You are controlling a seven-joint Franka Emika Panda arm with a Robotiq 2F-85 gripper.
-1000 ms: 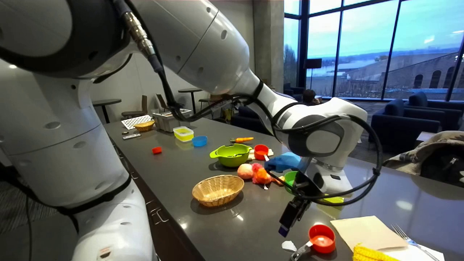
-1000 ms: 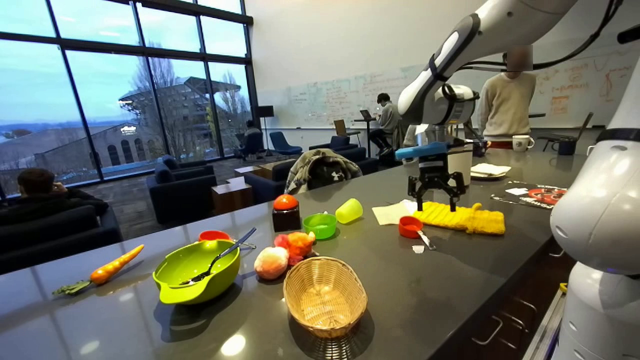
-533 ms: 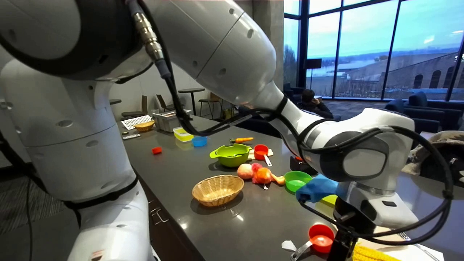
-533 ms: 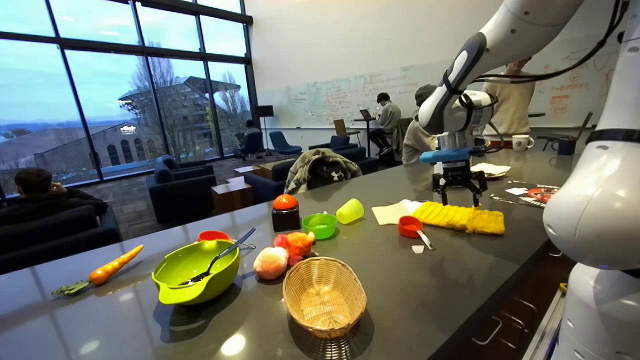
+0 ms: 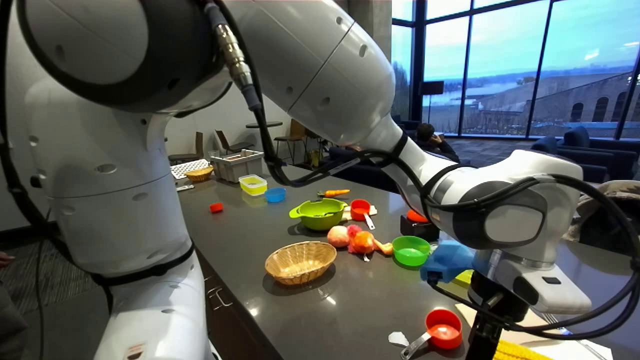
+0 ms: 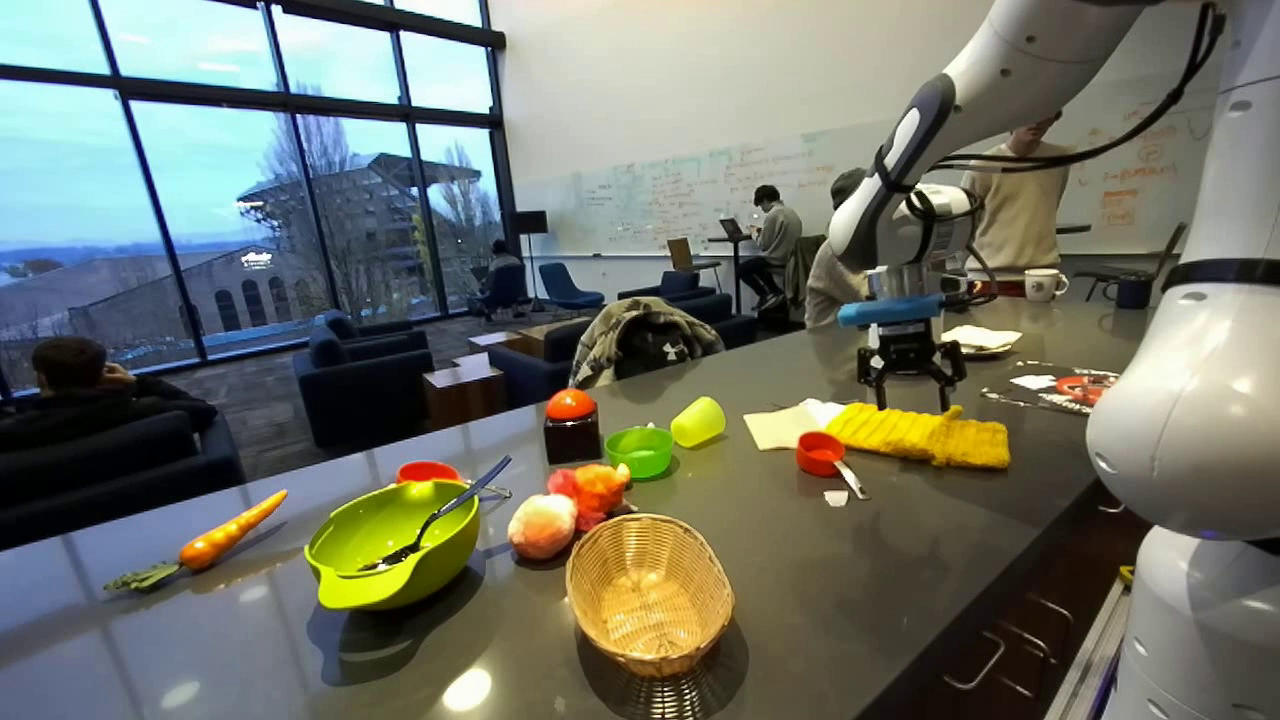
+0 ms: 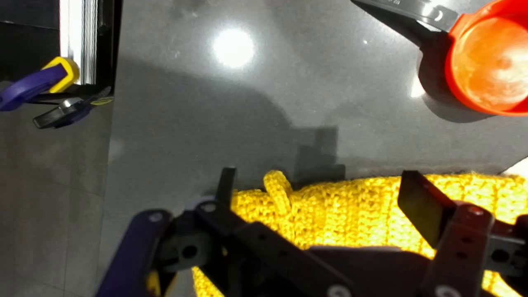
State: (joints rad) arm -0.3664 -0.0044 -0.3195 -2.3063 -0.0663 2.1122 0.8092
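On the counter (image 6: 850,600), the yellow knit (image 6: 900,438), a small loop (image 7: 277,189) at its edge, lay flat beneath the gripper (image 6: 913,405). The fingers (image 7: 423,206) stood spread wide, released; whether their tips touched the knit I could not tell. Just beside the knit sat the red cup (image 6: 820,456), its handle (image 6: 853,482) pointing toward the counter's edge, and paper (image 6: 780,428) lay at the knit's end. Well apart stood the basket (image 6: 650,640) and the lime bowl (image 6: 440,560).

The end effector (image 7: 321,194) gapes over a yellow knit piece (image 7: 350,218); a red cup (image 7: 489,66) (grey-handled) sits nearby.
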